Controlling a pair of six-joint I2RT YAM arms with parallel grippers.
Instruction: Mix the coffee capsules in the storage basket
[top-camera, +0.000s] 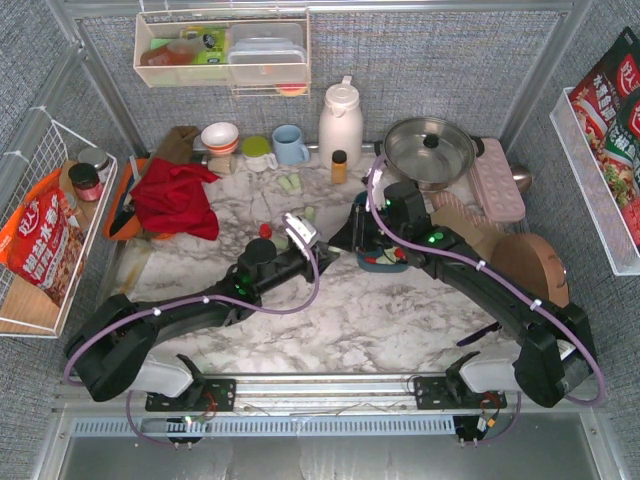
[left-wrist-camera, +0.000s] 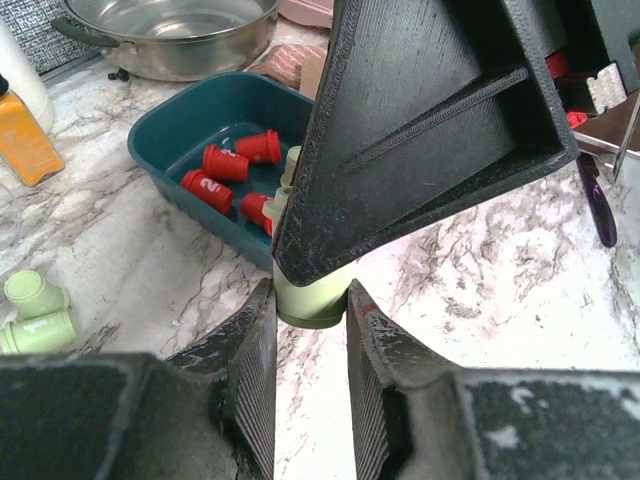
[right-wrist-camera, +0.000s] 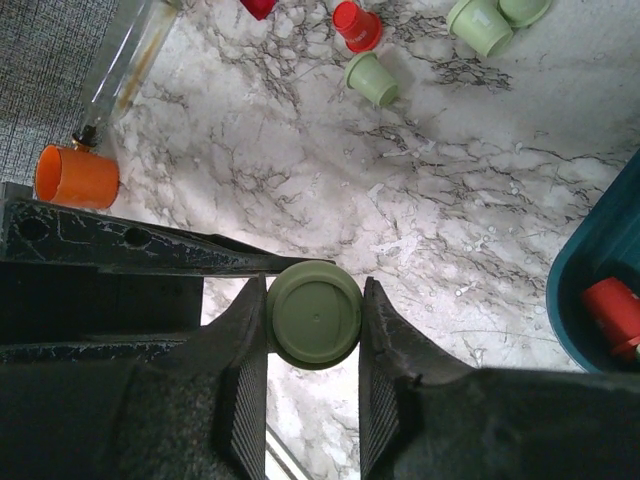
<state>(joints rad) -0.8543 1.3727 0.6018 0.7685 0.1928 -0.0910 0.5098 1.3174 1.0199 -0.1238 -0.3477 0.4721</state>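
Handover in hand: left pincer (left-wrist-camera: 310, 298) and right pincer (right-wrist-camera: 313, 290) both pinch one mint capsule (right-wrist-camera: 313, 312). Next, I judge, the left must let go; the storage basket (left-wrist-camera: 175, 195) lies just beyond.

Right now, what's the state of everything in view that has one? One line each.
left pincer: shut on green capsule
right pincer: shut on the same green capsule, it seems
storage basket: upright, red capsules lying inside
loose green capsules: lying outside the basket
amber bottle: upright, capped
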